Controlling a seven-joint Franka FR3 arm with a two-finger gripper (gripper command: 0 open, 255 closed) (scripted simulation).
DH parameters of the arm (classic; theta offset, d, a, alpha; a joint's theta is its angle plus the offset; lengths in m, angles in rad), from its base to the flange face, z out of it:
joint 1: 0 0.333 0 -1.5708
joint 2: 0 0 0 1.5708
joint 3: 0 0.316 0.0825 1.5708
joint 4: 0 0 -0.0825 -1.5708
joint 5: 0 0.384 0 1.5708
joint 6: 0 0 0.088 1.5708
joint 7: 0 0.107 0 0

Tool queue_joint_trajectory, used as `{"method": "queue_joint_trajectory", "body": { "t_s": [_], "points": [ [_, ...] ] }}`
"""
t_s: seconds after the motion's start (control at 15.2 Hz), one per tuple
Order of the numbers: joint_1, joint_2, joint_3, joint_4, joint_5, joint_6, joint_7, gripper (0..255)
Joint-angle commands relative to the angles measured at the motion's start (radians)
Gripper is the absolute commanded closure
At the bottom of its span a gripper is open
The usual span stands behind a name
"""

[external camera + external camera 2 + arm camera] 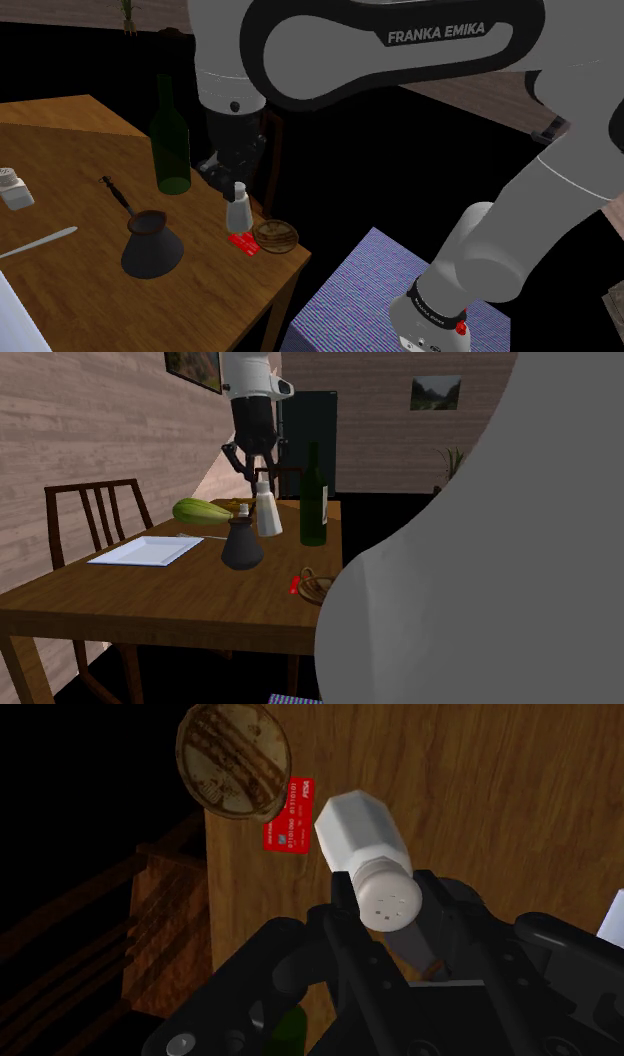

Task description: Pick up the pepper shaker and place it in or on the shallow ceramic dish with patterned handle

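Observation:
The pepper shaker [238, 210] is a white faceted bottle with a perforated cap, clasped near its top and a little tilted. My black gripper [237, 186] is shut on it from above; in the wrist view the fingers [432, 909] press the cap of the shaker [362, 854]. Whether its base touches the wooden table [80, 150] I cannot tell. The shallow brown patterned dish [275, 236] lies at the table's corner, just beyond a red card [243, 243] from the shaker. In the second exterior view the gripper [262, 480] holds the shaker [267, 514] behind the dish [316, 587].
A tall green bottle [170, 140] stands close beside the gripper. A dark long-handled pot [150, 245] sits in front of it. Another white shaker [12, 186] and a knife [40, 242] lie further along. A white plate [145, 550], a green squash [202, 510] and a chair [90, 517] are on the far side.

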Motion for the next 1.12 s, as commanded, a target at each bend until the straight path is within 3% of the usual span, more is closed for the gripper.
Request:
{"method": "queue_joint_trajectory", "body": {
  "t_s": [0.0, 0.46, 1.06],
  "points": [
    [-0.017, -0.063, -0.032, -0.058, 0.028, 0.007, -0.062, 255],
    [-0.060, -0.269, -0.175, -0.220, 0.073, -0.018, -0.277, 255],
    [-0.056, -0.251, -0.164, -0.326, 0.073, 0.105, -0.266, 255]
  ]
}}
